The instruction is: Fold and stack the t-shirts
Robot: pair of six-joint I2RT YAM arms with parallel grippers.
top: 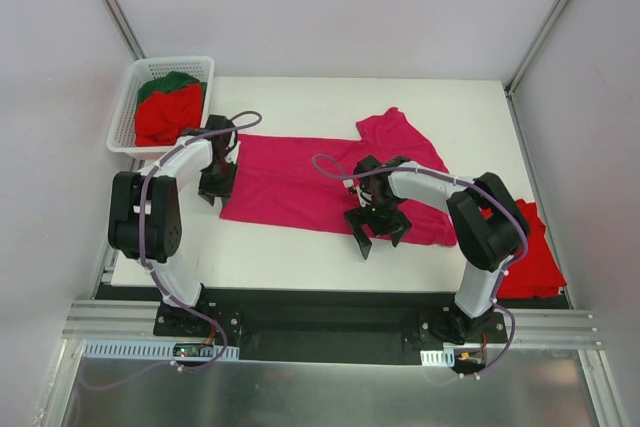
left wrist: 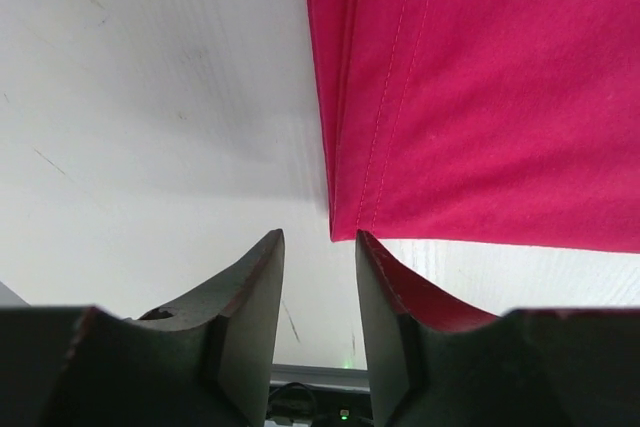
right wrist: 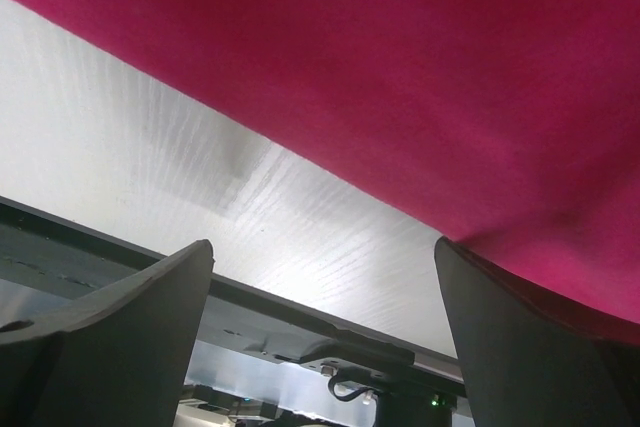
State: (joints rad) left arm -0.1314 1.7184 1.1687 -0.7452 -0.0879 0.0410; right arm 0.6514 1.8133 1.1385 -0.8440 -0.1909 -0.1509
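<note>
A magenta-pink t-shirt [top: 300,182] lies spread across the middle of the table, one sleeve pointing to the far right. My left gripper [top: 213,190] is at the shirt's left edge, near its front left corner. In the left wrist view the gripper [left wrist: 320,239] is open with a narrow, empty gap, and the shirt's hem corner [left wrist: 345,217] lies just ahead of the right finger. My right gripper [top: 381,236] is over the shirt's front edge. In the right wrist view it [right wrist: 325,247] is wide open and empty, with the shirt [right wrist: 400,67] ahead of it.
A white lattice basket [top: 124,107] at the far left corner holds a red shirt [top: 165,119] and a dark green one [top: 172,81]. Another red shirt [top: 532,259] lies at the right front edge behind my right arm. The table's front edge is close below my right gripper.
</note>
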